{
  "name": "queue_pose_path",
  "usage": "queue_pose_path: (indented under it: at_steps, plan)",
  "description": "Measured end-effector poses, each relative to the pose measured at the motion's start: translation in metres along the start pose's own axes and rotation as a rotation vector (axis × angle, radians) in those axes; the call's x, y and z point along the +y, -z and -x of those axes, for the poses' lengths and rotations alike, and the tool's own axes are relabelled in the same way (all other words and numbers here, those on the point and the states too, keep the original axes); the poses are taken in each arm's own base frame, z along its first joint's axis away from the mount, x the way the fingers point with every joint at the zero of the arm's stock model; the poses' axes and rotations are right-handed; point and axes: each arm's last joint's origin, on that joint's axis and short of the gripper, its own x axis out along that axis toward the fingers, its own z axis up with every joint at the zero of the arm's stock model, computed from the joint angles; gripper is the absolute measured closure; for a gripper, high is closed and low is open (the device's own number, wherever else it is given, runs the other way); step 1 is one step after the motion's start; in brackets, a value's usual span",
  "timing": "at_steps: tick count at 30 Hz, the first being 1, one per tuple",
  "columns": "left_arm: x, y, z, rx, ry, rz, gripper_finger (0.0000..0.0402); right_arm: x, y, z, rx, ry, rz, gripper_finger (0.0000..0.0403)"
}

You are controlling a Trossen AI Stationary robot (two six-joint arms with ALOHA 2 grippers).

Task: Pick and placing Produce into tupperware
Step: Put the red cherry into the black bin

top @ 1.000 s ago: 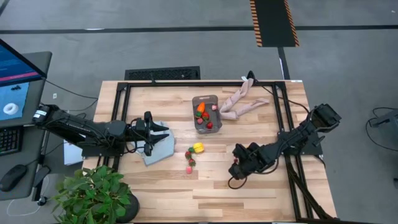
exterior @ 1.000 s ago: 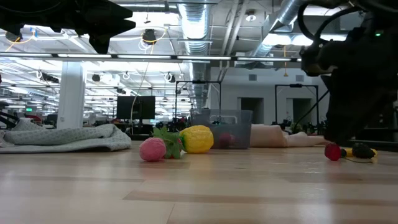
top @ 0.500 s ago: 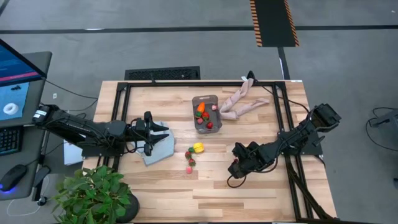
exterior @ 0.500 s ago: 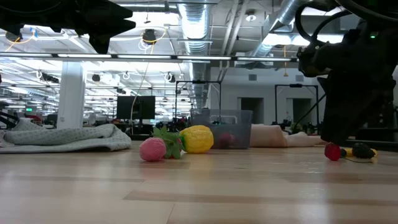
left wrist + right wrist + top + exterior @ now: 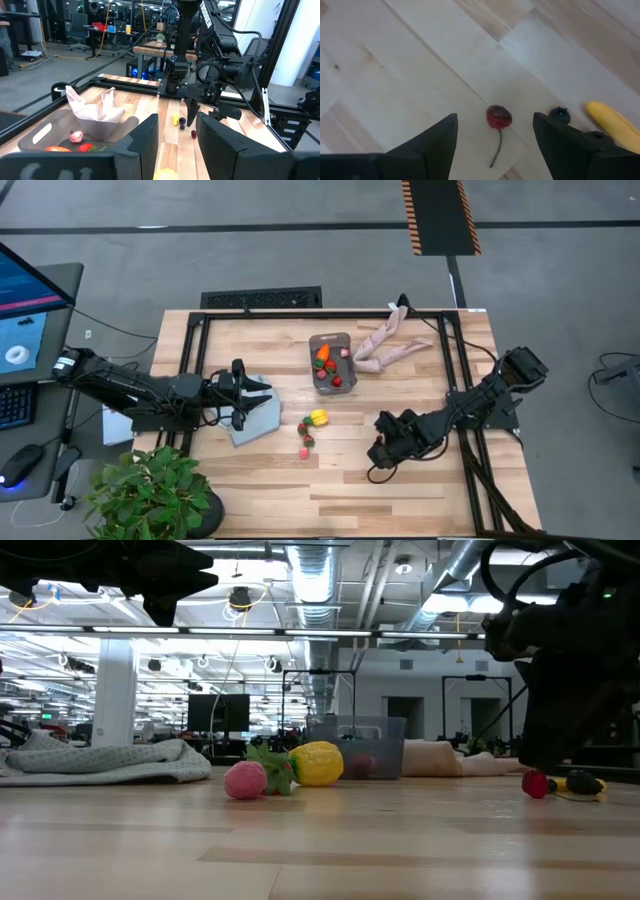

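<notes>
Red cherry (image 5: 498, 117), yellow banana (image 5: 611, 124), dark berry (image 5: 560, 114), yellow lemon (image 5: 316, 763), pink berry (image 5: 245, 780); pale striped wooden table (image 5: 400, 495)

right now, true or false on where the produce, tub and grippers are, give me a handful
1. The right gripper is open above a red cherry. True.
2. The tupperware is empty. False: it already holds a carrot and red pieces.
3. The yellow lemon lies on the table outside the tub. True.
4. The left gripper holds the lemon. False: it hangs over the grey-blue cloth, nothing between its fingers.
5. A banana lies near the cherry. True.
</notes>
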Motion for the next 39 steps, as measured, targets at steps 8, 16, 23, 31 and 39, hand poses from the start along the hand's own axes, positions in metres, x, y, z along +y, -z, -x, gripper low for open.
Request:
queue_pose_path:
  at_steps: [8, 16, 23, 31, 39]
  plan:
    - [0.0, 0.0, 0.0, 0.0, 0.0, 0.0, 0.028, 0.003, 0.003, 0.001, -0.01, -0.019, -0.03, 0.0122]
    - [0.0, 0.0, 0.0, 0.0, 0.0, 0.001, 0.028, 0.001, 0.005, 0.002, -0.01, 0.001, -0.03, 0.0122]
    - [0.0, 0.0, 0.0, 0.0, 0.0, 0.007, 0.028, 0.001, 0.006, -0.014, 0.013, 0.05, -0.043, 0.0122]
    - [0.0, -0.001, 0.0, -0.008, 0.0, 0.009, 0.028, 0.008, 0.006, -0.021, 0.049, 0.075, 0.017, 0.0122]
    - [0.0, -0.001, 0.0, -0.007, -0.001, 0.008, 0.028, 0.008, 0.002, -0.022, 0.052, 0.075, 0.006, 0.0143]
